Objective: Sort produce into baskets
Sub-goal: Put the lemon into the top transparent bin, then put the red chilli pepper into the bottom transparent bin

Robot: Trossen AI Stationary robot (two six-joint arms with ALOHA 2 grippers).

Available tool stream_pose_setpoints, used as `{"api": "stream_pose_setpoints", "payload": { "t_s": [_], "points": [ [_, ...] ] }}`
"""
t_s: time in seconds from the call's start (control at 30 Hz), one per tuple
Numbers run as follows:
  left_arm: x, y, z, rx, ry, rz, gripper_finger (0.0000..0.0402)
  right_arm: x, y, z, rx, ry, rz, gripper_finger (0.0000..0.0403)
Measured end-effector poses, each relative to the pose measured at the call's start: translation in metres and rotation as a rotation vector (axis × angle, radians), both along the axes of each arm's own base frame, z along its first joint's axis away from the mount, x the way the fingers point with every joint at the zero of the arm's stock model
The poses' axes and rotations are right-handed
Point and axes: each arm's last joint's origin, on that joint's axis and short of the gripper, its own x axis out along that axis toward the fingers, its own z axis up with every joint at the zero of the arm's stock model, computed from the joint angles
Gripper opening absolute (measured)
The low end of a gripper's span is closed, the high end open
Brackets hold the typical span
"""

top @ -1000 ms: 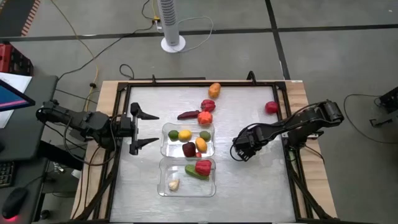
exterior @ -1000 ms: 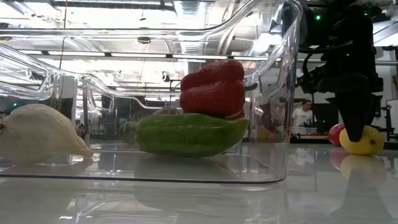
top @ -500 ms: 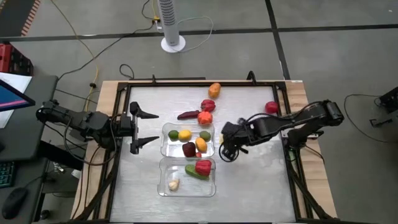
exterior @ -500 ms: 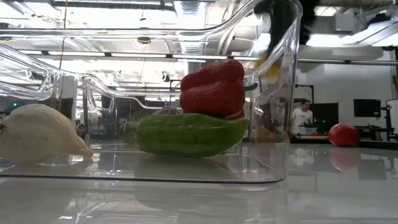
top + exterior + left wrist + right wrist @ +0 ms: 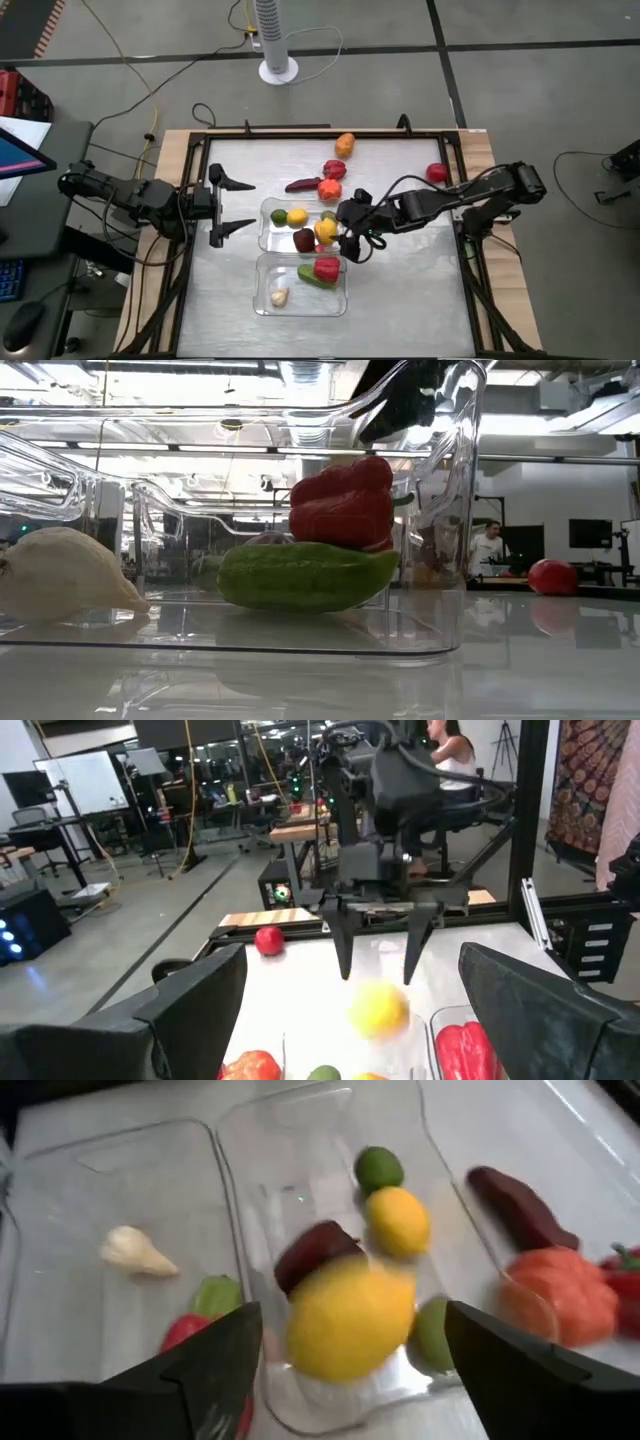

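Hovering: right pincer (image 5: 347, 240), fingers spread, over far tub (image 5: 268, 238).
Lemon (image 5: 378, 1008): loose just beneath those fingers, dropping into far tub.
Left pincer (image 5: 217, 207): open, idle beside far tub.
Nearer arm: right.

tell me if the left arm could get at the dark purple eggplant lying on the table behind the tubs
Probably yes. The left gripper waits open beside the tubs, and the dark purple eggplant lies on bare table ahead of it, with nothing between. The right gripper is busy over the farther clear plastic tub.
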Motion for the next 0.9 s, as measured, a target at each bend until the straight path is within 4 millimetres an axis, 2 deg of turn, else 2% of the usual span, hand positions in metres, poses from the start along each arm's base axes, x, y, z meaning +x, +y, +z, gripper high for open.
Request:
{"api": "stream_pose_setpoints", "payload": {
  "t_s": [0.2, 0.4, 0.53, 0.67, 0.9],
  "points": [
    [0.000, 0.000, 0.000, 0.003, 0.001, 0.000, 0.0352, 0.003, -0.006, -0.003, 0.026, 0.016, 0.002, 0.0361],
    [0.000, 0.000, 0.000, 0.002, 0.002, -0.003, 0.0352, -0.014, -0.021, -0.003, -0.027, 0.146, -0.094, 0.0356],
    [0.000, 0.000, 0.000, -0.001, 0.003, -0.002, 0.0352, -0.023, -0.029, -0.011, -0.099, 0.256, -0.147, 0.0349],
    [0.000, 0.000, 0.000, -0.003, 0.004, -0.002, 0.0352, -0.026, -0.042, -0.029, -0.103, 0.276, -0.169, 0.0346],
    [0.000, 0.000, 0.000, -0.011, 0.002, 0.001, 0.0352, -0.037, -0.082, -0.078, -0.087, 0.299, -0.199, 0.0345]
  ]
}}
